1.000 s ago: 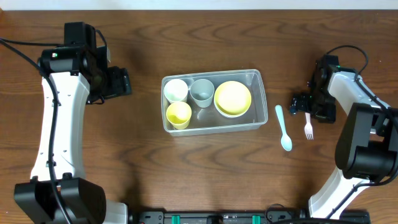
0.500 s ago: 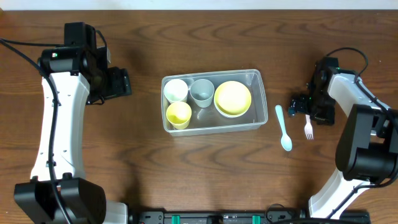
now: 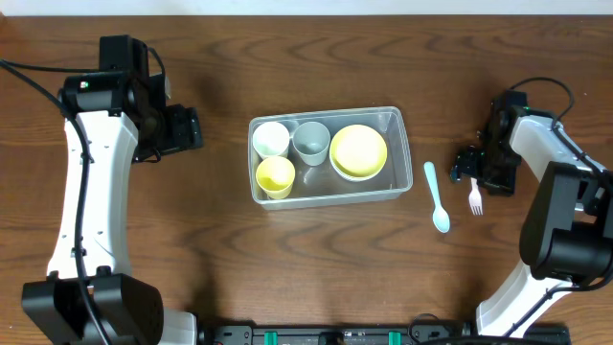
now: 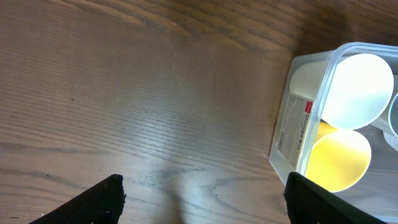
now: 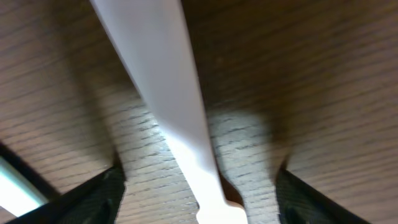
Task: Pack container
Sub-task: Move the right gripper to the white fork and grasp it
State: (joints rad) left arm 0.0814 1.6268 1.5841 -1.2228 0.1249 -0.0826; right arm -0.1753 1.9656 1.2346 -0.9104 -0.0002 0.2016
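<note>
Overhead is looking straight down across the whole desk [image 3: 316, 259]; wrist cameras are peering down closely, left sharing a corner of the container [image 4: 297, 127].

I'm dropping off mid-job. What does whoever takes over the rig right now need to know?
Left gripper: open, empty, over bare table left of the container.
Right gripper: open, fingers either side of the white fork handle, not gripping it.
Done: white cup, grey cup, yellow cup and yellow bowl sit in the container.
Left: fork and light blue spoon lie on the table right of the container, unpacked.
</note>
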